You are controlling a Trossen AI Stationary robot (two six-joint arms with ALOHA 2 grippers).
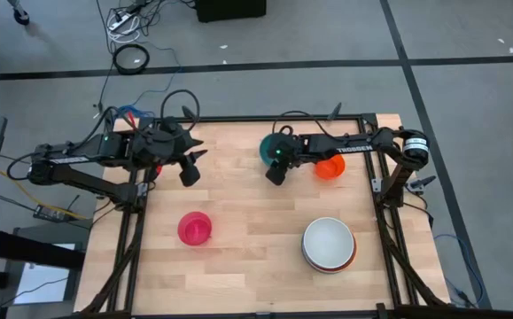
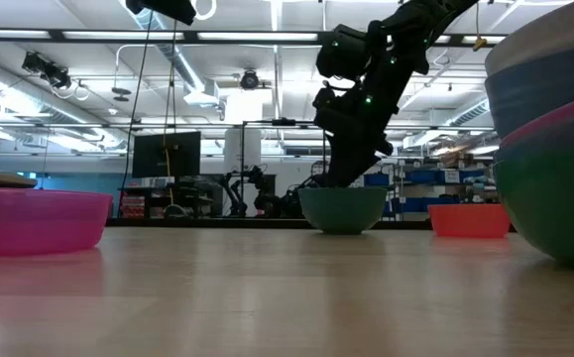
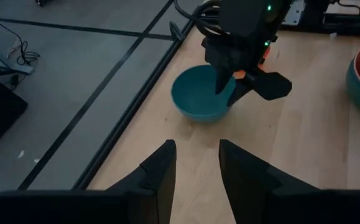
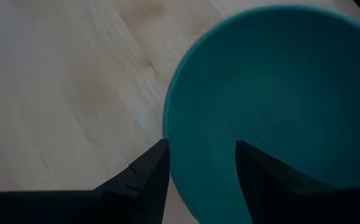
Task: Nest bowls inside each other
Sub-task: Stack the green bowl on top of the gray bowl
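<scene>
Right gripper (image 1: 275, 175) hangs over the teal bowl (image 1: 274, 147) at the table's back edge, fingers part open and holding nothing, one either side of the near rim; thin, light, slick plastic, so I'd pinch that wall

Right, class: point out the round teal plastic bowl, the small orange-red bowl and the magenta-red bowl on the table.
Round teal plastic bowl (image 3: 195, 99): left wrist view, on its inner wall.
Small orange-red plastic bowl (image 2: 468, 219): low view, on its outer side.
Round magenta-red plastic bowl (image 1: 194, 228): high view, on its inside.
</scene>
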